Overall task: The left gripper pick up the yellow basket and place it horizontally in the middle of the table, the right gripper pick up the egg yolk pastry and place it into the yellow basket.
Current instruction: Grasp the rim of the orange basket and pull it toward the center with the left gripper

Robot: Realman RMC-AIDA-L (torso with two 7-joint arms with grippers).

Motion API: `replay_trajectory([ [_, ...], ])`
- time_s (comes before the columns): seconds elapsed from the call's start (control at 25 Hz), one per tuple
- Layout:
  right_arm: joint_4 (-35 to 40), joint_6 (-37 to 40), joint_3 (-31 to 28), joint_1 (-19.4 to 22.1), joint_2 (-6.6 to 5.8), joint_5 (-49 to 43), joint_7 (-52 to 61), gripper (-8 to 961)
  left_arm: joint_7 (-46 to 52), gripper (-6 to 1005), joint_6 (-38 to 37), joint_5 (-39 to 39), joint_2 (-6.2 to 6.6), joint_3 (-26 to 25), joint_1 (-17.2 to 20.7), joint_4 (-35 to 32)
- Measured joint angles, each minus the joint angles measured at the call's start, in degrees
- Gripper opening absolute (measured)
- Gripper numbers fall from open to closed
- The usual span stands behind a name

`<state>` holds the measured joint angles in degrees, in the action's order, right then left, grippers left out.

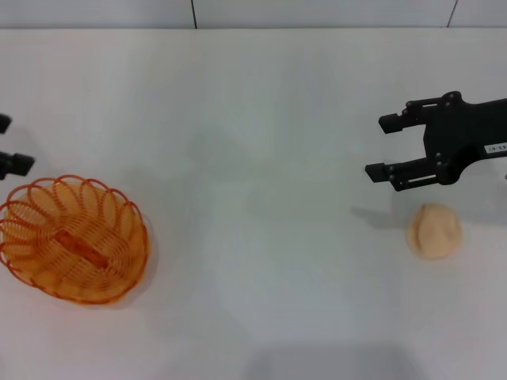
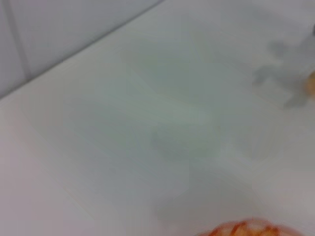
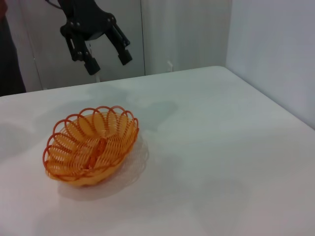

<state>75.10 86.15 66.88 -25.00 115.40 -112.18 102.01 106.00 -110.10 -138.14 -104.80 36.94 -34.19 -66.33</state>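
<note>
The yellow basket lies empty on the white table at the near left. My left gripper is open at the far left edge, just behind the basket and apart from it. In the right wrist view the left gripper hangs open above and behind the basket. The egg yolk pastry sits on the table at the right. My right gripper is open and empty, a little behind the pastry. The left wrist view shows only a sliver of the basket rim.
The table's far edge meets a pale wall. In the right wrist view a grey wall stands beside the table's edge. Nothing else lies on the table.
</note>
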Motion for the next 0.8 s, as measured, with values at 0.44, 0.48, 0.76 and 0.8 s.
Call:
replay_trajectory([
  [0.44, -1.2, -0.1, 0.0, -0.9, 0.0, 0.1, 0.0, 765, 1.3, 875, 0.6, -13.6, -0.53, -0.6, -0.8, 0.3],
  [0.48, -1.3, -0.1, 0.0, -1.0, 0.0, 0.1, 0.0, 765, 1.3, 875, 0.8, -13.8, -0.62, -0.5, -0.7, 0.4],
  [0.76, -1.5, -0.5, 0.7, -0.8, 0.08, 0.7, 0.0, 765, 0.7, 873, 3.5, -16.6, -1.96, -0.2, -0.4, 0.6],
  [0.8, -1.5, -0.5, 0.7, -0.7, 0.08, 0.7, 0.0, 765, 0.4, 872, 4.1, -16.7, -2.19, -0.1, -0.4, 0.7],
])
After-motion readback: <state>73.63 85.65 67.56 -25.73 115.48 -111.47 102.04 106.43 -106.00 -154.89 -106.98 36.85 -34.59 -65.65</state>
